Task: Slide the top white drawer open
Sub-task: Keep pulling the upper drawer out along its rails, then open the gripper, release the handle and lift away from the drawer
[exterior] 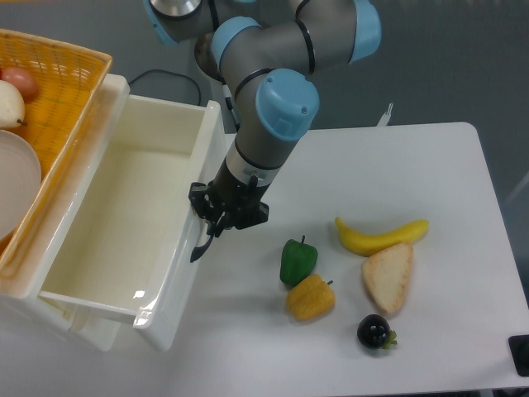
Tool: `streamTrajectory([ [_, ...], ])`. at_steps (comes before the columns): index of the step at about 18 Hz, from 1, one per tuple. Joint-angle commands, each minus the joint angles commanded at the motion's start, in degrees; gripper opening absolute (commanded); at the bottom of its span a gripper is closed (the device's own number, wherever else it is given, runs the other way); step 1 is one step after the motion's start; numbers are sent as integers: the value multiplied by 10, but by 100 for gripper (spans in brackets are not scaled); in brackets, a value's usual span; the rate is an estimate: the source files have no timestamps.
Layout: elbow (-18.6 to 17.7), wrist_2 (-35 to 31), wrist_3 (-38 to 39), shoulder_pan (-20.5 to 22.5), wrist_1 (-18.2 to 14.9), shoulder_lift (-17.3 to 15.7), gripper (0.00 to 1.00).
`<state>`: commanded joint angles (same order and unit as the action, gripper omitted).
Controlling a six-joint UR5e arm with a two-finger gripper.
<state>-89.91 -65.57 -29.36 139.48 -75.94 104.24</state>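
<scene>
One gripper (216, 217) here, fingers clamped on the curved black handle (201, 246) of the top white drawer (116, 217), which sits just left of the fingers, pulled well out, cream inside showing. You've got the grip low on the front so the pull runs along the slide. Green pepper (297, 261) is near, to the fingers' right, w/ room to spare imo

2 peppers (298, 262) (310, 298) — 1 banana (380, 236), 1 bread slice (388, 277), 1 basket (62, 78), 1 drawer (124, 223) open.
</scene>
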Motion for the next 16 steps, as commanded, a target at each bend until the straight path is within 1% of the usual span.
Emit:
streamTrajectory([
  [3,0,0,-1,0,1,1,17],
  [4,0,0,-1,0,1,3,19],
  [7,1,0,-2,0,2,4,43],
  [10,1,0,-20,0,2,4,63],
  [11,1,0,-29,0,1,4,67],
  [16,1,4,-32,6,0,4,68],
])
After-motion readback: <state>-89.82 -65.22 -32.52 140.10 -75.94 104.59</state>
